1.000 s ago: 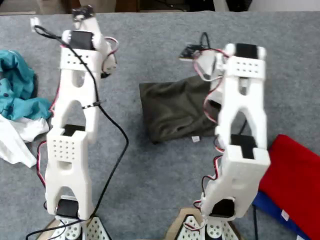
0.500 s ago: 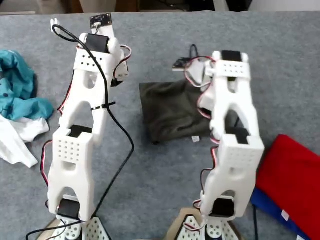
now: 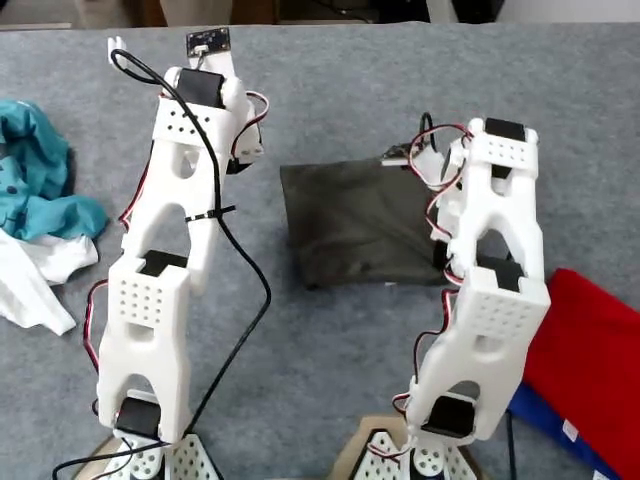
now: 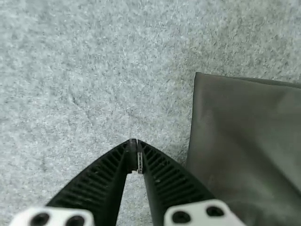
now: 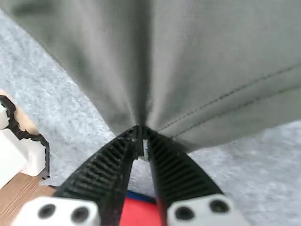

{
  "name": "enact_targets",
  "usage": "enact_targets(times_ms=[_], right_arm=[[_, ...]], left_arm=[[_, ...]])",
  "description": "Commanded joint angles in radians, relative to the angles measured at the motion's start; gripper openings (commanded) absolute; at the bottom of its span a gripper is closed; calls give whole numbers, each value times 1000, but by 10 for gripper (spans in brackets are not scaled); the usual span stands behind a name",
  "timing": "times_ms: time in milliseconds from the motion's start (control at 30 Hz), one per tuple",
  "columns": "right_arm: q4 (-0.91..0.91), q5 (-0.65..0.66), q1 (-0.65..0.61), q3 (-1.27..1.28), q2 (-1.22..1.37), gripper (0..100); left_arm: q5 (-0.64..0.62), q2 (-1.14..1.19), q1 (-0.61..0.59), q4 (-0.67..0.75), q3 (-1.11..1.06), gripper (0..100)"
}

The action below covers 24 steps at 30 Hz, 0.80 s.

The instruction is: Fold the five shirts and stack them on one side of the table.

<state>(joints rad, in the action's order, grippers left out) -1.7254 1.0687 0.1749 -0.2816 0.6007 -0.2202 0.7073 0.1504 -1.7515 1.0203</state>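
An olive shirt (image 3: 350, 225) lies folded in the middle of the grey table. My right gripper (image 5: 141, 137) is shut on a pinch of the olive shirt (image 5: 188, 61) at its edge nearest the right arm (image 3: 495, 230). My left gripper (image 4: 134, 157) is shut with nothing in it, low over bare carpet just beside the olive shirt's (image 4: 244, 146) corner. The left arm (image 3: 185, 150) stands to the left of that shirt. A folded red shirt (image 3: 590, 360) lies on a blue one (image 3: 540, 420) at the table's right side.
A crumpled teal shirt (image 3: 35, 180) and a white shirt (image 3: 30, 280) lie at the left edge. Both arm bases stand at the near edge. Bare grey carpet (image 3: 330, 90) stretches behind the olive shirt and between the arms.
The right arm has drawn back with the shirt's edge, spreading the olive shirt wider and flatter. The left arm swung right toward the shirt's corner, then held.
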Motion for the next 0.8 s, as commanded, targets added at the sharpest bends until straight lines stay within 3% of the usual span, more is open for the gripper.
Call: enact_targets(times_ms=[0,300,500,767], right_arm=[[-6,11,15,-79,-47,5],[43,-12,-87,-532,-104,5],[236,-137,-156,-549,70,5],[494,-224,-120,-555,326,5]], left_arm=[[20,-61,8,-8,2,19],[-18,-38,149,-6,0,19],[-63,88,219,49,17,19],[-63,209,219,137,17,19]])
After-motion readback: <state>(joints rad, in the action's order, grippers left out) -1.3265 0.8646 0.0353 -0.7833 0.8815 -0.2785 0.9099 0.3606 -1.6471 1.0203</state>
